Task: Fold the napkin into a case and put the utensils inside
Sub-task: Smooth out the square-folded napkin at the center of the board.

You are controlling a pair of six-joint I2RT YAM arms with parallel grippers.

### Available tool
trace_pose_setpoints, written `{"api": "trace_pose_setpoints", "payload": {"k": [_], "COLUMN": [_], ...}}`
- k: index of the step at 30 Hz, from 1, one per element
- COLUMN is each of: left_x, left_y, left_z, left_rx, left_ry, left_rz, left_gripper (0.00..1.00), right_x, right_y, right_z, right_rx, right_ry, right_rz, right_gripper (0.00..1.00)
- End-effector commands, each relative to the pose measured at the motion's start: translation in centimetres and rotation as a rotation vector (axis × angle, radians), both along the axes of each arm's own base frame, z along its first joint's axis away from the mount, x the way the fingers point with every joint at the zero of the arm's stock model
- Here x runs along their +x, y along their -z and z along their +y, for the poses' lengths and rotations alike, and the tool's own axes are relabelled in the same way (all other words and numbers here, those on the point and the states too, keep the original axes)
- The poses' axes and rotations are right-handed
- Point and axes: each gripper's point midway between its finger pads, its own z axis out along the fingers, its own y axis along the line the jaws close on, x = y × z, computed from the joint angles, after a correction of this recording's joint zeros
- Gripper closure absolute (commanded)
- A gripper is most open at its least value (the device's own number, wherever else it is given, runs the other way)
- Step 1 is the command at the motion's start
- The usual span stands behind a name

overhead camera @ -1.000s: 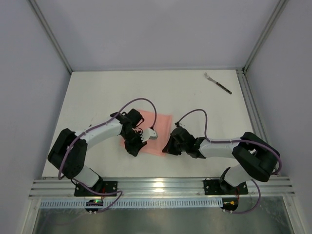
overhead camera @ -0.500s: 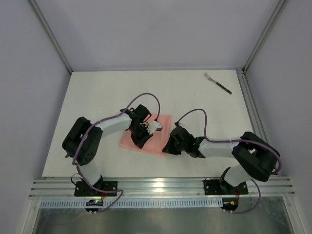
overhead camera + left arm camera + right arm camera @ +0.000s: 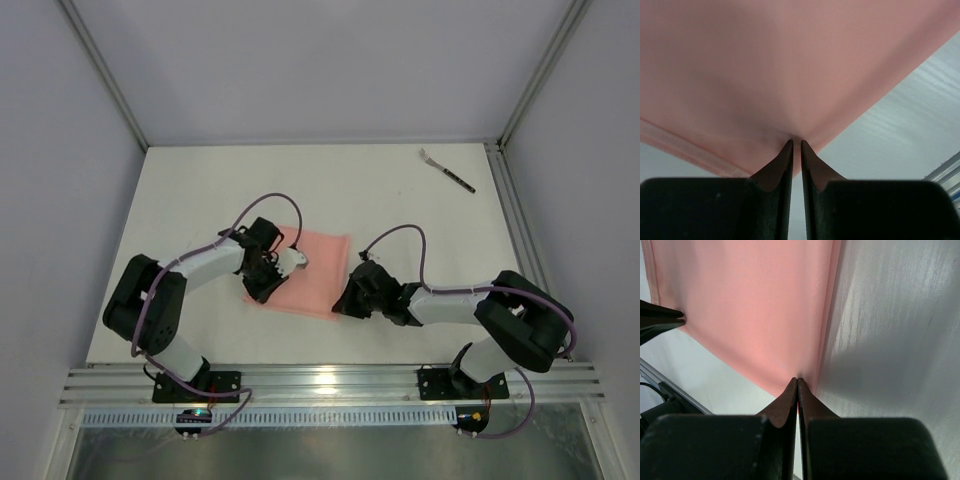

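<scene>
Overhead view of two robot arms working a pink napkin (image 3: 318, 272) near the middle of a white table (image 3: 200, 190). The napkin lies nearly flat in one layer, not yet folded into a case.

The left gripper (image 3: 795, 142) has its fingers pressed almost together on the napkin's left edge. In its wrist view the cloth puckers to a point right at the fingertips. The right gripper (image 3: 798, 380) is clamped tight on the near right corner, fingers touching, with cloth gathered between them.

A second ago the left gripper was above the middle of the napkin with its fingers slightly wider. It has since drawn back to the left side and narrowed onto the cloth, while the right gripper has stayed put and closed. More of the napkin now shows, spread out between the two arms.

With the right gripper pinning the napkin, the left gripper is sliding left along it, smoothing it. The fork (image 3: 447, 170) lies untouched at the far right of the table, well apart from the napkin.
</scene>
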Motion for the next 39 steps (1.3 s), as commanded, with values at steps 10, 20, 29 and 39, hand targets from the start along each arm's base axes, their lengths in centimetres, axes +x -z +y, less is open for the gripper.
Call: {"api": "trace_pose_setpoints", "payload": {"k": [10,20,29,39], "left_x": [0.7,1.1,1.2,1.9], "left_y": [1.3,0.3,0.0,0.1], "left_z": [6.7,6.1,5.7,5.2], "left_rx": [0.121,0.082,0.061,0.051], "left_ry": [-0.111,-0.118,-0.139,-0.158], "left_rz": [-0.006,-0.040,-0.042,-0.035], "left_gripper": [0.87,0.86,0.86,0.86], "right_x": [-3.4,2.5,8.5,13.1], "right_y": [5.4,-3.2,-2.6,-6.4], "right_z": [-5.6,-2.3,-2.1,-1.9], "right_rx": [-0.262,-0.247,-0.189,-0.282], "right_ry": [-0.010,-0.082,-0.068,-0.087], "right_rz": [0.128,-0.105,-0.085,-0.234], "right_gripper": [0.96,0.96,0.96,0.96]}}
